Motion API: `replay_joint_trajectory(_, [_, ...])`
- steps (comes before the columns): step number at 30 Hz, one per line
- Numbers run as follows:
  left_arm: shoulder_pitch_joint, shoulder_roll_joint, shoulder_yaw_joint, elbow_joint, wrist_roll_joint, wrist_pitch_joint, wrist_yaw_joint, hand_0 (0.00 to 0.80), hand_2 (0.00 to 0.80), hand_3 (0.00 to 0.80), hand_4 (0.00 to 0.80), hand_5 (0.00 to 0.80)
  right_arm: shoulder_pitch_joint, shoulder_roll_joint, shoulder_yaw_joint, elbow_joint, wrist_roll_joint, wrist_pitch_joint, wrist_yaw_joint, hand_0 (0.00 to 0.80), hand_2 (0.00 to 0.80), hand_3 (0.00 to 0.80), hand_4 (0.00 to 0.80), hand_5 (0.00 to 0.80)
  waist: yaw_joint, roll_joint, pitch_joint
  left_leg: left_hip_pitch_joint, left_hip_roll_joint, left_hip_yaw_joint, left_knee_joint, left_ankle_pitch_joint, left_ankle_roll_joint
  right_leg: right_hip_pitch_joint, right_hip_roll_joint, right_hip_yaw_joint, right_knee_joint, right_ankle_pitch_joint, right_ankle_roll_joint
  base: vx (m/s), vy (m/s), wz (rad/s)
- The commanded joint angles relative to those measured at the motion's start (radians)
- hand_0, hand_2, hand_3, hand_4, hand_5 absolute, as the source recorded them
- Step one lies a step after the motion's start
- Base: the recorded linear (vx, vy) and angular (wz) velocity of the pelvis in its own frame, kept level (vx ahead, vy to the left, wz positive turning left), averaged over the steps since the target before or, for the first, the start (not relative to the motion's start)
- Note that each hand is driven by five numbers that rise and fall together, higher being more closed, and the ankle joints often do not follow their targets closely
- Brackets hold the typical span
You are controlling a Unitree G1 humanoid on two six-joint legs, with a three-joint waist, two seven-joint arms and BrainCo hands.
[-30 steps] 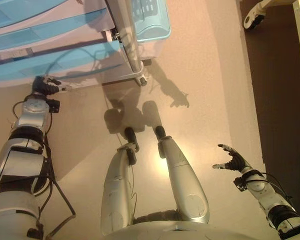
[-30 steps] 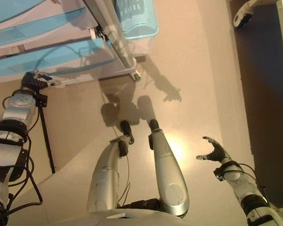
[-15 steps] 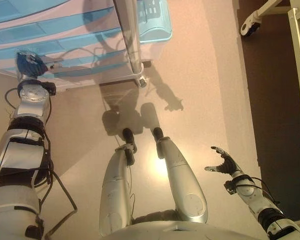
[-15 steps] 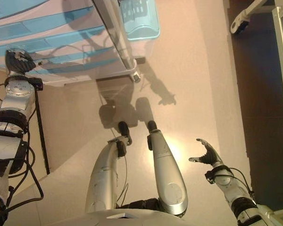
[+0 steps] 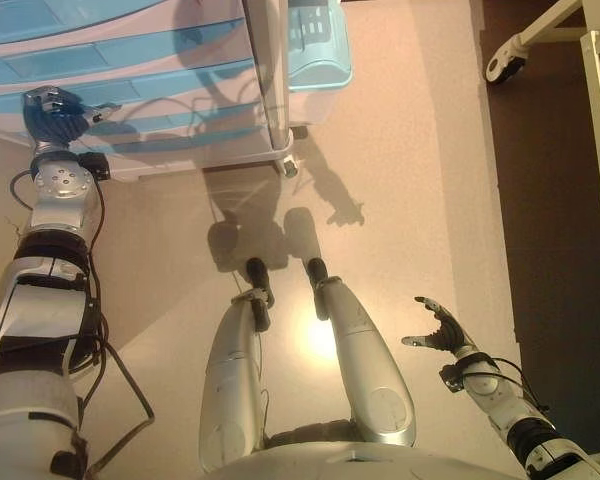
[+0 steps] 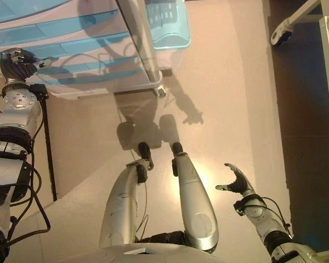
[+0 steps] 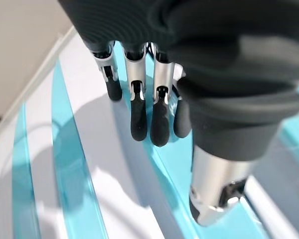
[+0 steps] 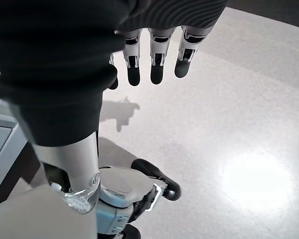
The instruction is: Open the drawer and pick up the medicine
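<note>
My left hand, fingers relaxed, moves up in front of the translucent blue drawer fronts of the white cabinet; my right hand hangs spread above the floor.

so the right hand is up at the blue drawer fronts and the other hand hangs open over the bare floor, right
Wrong hand. It is the left hand that is up at the blue drawer fronts, as the left eye view shows, and the left wrist view shows its fingers in front of a blue front. The right hand is the one that hangs open over the bare floor.
</note>
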Motion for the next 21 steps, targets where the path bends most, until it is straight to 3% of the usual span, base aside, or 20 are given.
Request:
replay_joint_trajectory(1, [0.132,-0.035,0.080,-0.116,-0.169,-0.111,-0.192,0.000,0.000,0.000,0.000,0.000,0.075,0.015,-0.043,-0.038,-0.003,-0.033,0.012,0.000,0.000,0.000,0.000,0.000,0.004,0.028,-0.073,0.139,-0.067,0.055,-0.063,-0.116,0.063,0.045,0.038,0.010,-0.099,0.044,0.007,0.033,-0.106,0.10])
replay_joint_trajectory(4, [0.341,-0.111,0.142,-0.193,-0.215,-0.137,-0.329,0.000,0.000,0.000,0.000,0.000,0.100,0.033,-0.089,-0.033,0.005,-0.044,0.040,0.000,0.000,0.000,0.000,0.000,0.031,0.043,-0.095,0.197,-0.084,0.028,-0.097,-0.111,0.052,0.119,0.016,-0.005,-0.138,0.039,0.014,0.049,-0.091,0.04])
replay_joint_trajectory(10, [0.638,-0.246,0.208,-0.184,-0.140,-0.162,-0.376,0.000,0.000,0.000,0.000,0.000,0.146,0.065,-0.169,0.004,0.011,-0.080,0.121,0.000,0.000,0.000,0.000,0.000,0.076,0.056,-0.165,0.339,-0.102,-0.026,-0.194,-0.090,0.026,0.289,-0.023,-0.053,-0.232,0.032,0.023,0.057,-0.112,0.17])
replay_joint_trajectory(13, [0.761,-0.311,0.231,-0.102,-0.034,-0.155,-0.421,0.000,0.000,0.000,0.000,0.000,0.166,0.085,-0.205,0.035,-0.018,-0.080,0.161,0.000,0.000,0.000,0.000,0.000,0.099,0.063,-0.237,0.428,-0.096,-0.064,-0.287,-0.062,0.002,0.394,-0.025,-0.075,-0.324,0.044,0.030,0.085,-0.124,0.31])
replay_joint_trajectory(18, [0.855,-0.381,0.195,0.029,0.129,-0.099,-0.447,0.000,0.000,0.000,0.000,0.000,0.164,0.107,-0.208,0.120,-0.078,-0.070,0.172,0.000,0.000,0.000,0.000,0.000,0.128,0.064,-0.334,0.550,-0.085,-0.097,-0.411,-0.031,-0.019,0.536,-0.015,-0.096,-0.459,0.067,0.039,0.055,-0.096,0.24])
replay_joint_trajectory(21, [0.874,-0.415,0.178,0.103,0.126,-0.064,-0.502,0.000,0.000,0.000,0.000,0.000,0.133,0.119,-0.201,0.177,-0.066,-0.049,0.150,0.000,0.000,0.000,0.000,0.000,0.145,0.064,-0.367,0.593,-0.083,-0.112,-0.459,-0.019,-0.024,0.584,-0.011,-0.108,-0.507,0.078,0.041,-0.041,-0.071,0.19])
